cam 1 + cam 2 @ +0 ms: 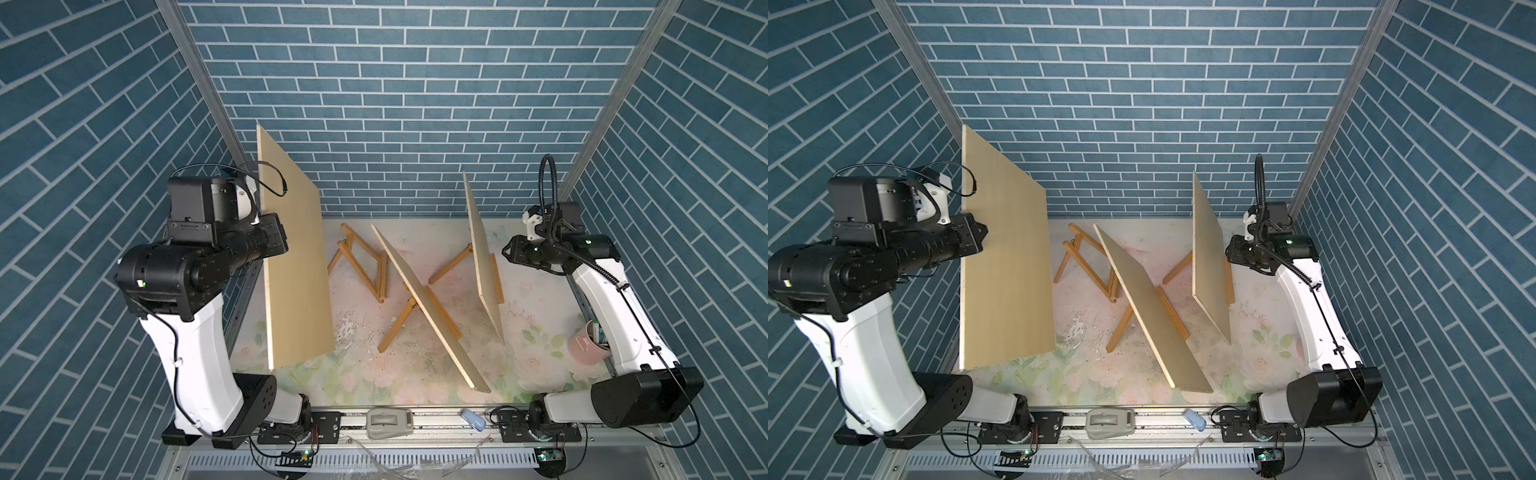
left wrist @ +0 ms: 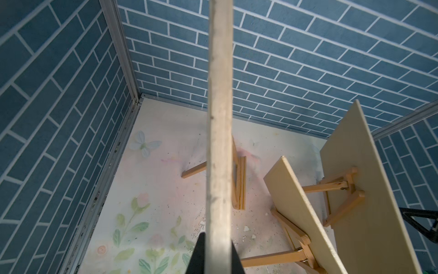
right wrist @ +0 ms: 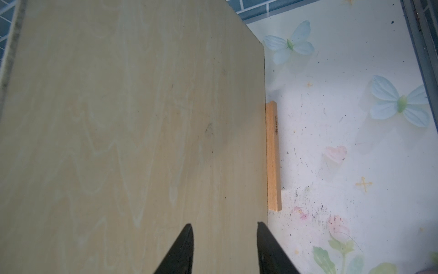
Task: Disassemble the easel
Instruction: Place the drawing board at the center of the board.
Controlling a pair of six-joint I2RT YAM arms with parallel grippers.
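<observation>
Pale board (image 1: 297, 266) held upright by its edge in left gripper (image 2: 217, 239) (fingers clamped tight), bare wooden A-frame easel (image 1: 361, 266) standing beside it at table (image 1: 353, 374) rear, right gripper (image 3: 224, 224) parted, empty, facing right board (image 1: 484, 266)

I count three boards: the left board (image 1: 297, 282) clamped in my left end effector (image 2: 216, 251), the right board (image 1: 482, 257) just ahead of my right end effector (image 3: 224, 227), and the middle board (image 1: 428, 307) between them. Three easels: the bare easel (image 1: 360, 271) nearer the left end effector, the middle easel (image 1: 397, 328), the right easel (image 1: 451, 265). Two end effectors. One pink cup (image 1: 586, 349) near the right one.
</observation>
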